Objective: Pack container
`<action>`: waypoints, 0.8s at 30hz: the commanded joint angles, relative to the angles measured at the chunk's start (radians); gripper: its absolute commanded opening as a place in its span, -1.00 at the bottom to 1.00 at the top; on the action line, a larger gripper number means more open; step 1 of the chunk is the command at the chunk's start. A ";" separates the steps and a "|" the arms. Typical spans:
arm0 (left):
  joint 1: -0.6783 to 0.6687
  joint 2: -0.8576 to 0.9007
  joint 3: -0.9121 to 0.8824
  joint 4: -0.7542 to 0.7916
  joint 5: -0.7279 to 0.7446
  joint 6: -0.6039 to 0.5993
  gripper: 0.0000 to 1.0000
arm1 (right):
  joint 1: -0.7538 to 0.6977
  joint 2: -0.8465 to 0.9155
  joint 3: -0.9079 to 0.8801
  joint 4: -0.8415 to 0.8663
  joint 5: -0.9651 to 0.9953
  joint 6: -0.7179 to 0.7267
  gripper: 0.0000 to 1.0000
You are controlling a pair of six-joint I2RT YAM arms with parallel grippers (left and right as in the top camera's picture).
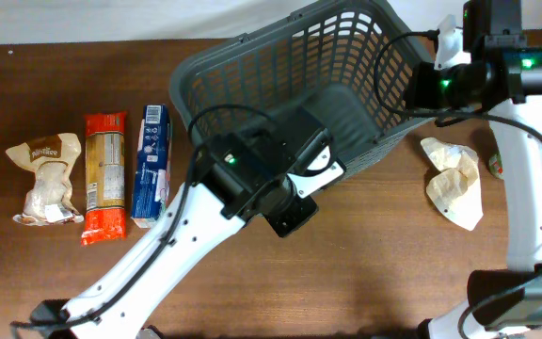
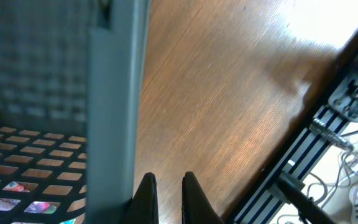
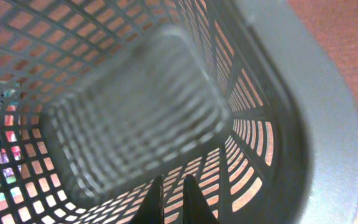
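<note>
The container is a large dark grey lattice basket [image 1: 280,66] at the table's back centre, its opening toward the camera. My left gripper [image 1: 327,162] is at its front rim. In the left wrist view the fingers [image 2: 165,190] are close together with bare wood between them, and the left finger rests against the outside of the rim [image 2: 114,93]. My right gripper [image 1: 420,89] is at the basket's right rim. In the right wrist view its fingers [image 3: 171,196] are close together, empty, and point into the basket's interior [image 3: 135,106].
On the left lie a beige bag [image 1: 47,179], a red-orange pasta packet [image 1: 104,177] and a blue carton [image 1: 151,168]. A crumpled beige packet [image 1: 454,179] lies right of the basket, beside the right arm. A metal frame and cables [image 2: 328,137] run past the table edge.
</note>
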 commanded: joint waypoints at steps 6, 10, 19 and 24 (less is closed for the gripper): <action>0.016 0.054 0.005 -0.006 -0.153 0.024 -0.97 | -0.006 0.023 0.019 -0.049 -0.002 0.003 -0.92; 0.079 0.054 0.005 0.003 -0.156 0.024 -0.96 | -0.006 0.023 0.019 -0.076 -0.002 -0.005 -0.92; 0.243 0.054 0.005 0.043 -0.156 0.024 -0.96 | -0.004 0.023 0.019 -0.147 -0.006 -0.077 -0.92; 0.279 0.054 0.005 0.043 -0.156 0.024 -0.97 | -0.004 0.023 0.019 -0.164 -0.006 -0.102 -0.92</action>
